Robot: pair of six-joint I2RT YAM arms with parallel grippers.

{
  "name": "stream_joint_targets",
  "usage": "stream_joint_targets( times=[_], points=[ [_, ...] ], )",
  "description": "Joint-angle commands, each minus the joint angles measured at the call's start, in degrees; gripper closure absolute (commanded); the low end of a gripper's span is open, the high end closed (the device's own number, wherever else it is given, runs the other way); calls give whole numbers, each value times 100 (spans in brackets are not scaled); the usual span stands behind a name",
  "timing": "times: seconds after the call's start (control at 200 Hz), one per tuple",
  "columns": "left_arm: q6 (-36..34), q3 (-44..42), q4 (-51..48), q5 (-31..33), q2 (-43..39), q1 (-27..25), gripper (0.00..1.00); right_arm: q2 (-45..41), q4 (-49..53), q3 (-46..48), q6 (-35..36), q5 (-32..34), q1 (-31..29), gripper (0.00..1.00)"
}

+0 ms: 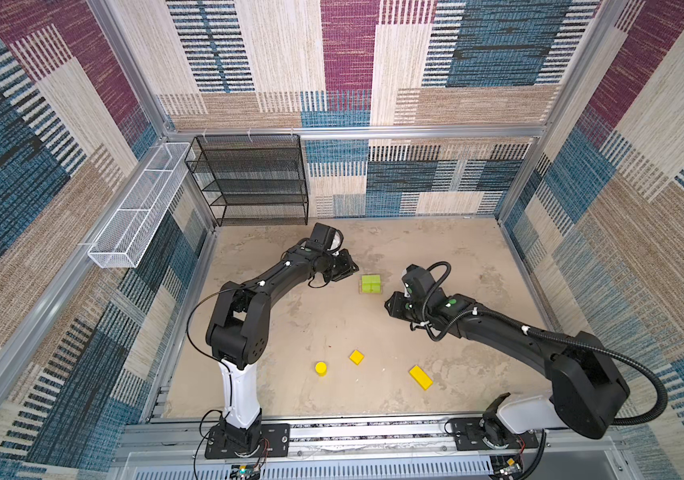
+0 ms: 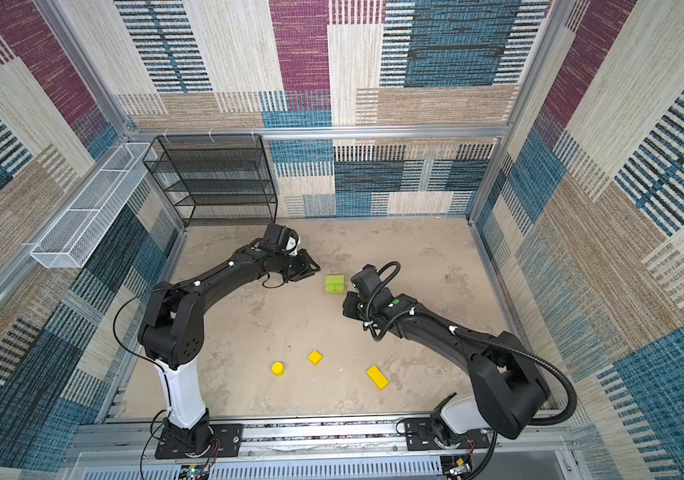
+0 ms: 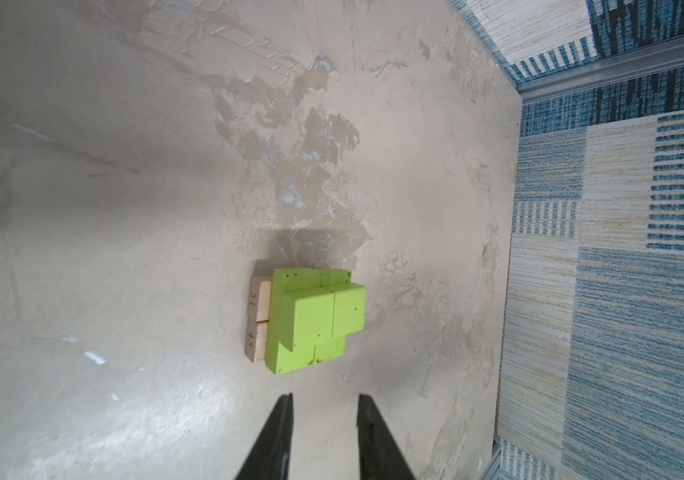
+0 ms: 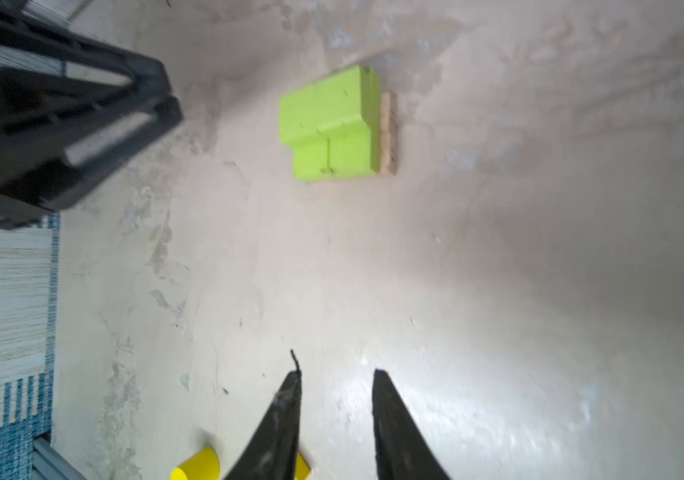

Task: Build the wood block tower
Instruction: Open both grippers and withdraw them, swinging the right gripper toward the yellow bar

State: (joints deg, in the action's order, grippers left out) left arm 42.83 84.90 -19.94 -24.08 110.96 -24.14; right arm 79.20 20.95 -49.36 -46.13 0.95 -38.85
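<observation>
The tower (image 1: 371, 284) (image 2: 334, 284) stands mid-floor. Its tan planks (image 3: 258, 320) lie lowest, with lime-green wood blocks (image 3: 315, 320) (image 4: 332, 124) stacked on them in two layers. My left gripper (image 3: 325, 397) (image 1: 350, 268) hovers just left of the tower, open and empty. My right gripper (image 4: 337, 374) (image 1: 390, 303) hangs at the tower's front right, open, nothing between its fingers. Loose on the front floor lie a yellow cylinder (image 1: 321, 368) (image 4: 196, 467), a yellow cube (image 1: 356, 356) (image 4: 302, 467) and a long yellow bar (image 1: 421, 377) (image 2: 377, 377).
A black mesh shelf (image 1: 253, 178) stands against the back wall at the left. A white wire basket (image 1: 136, 208) hangs on the left wall. Patterned walls close in the floor on three sides, and a metal rail (image 1: 373, 432) runs along the front.
</observation>
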Motion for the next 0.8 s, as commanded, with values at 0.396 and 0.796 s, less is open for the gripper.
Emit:
stream_joint_targets(
  times=[0.396,0.796],
  points=[
    [-235,-358,141,86,-328,285,69,-585,3014,176,-3598,1132,-1953,34],
    [-184,-592,289,-45,-452,493,69,-905,3512,502,-5027,651,-2531,24]
  ],
)
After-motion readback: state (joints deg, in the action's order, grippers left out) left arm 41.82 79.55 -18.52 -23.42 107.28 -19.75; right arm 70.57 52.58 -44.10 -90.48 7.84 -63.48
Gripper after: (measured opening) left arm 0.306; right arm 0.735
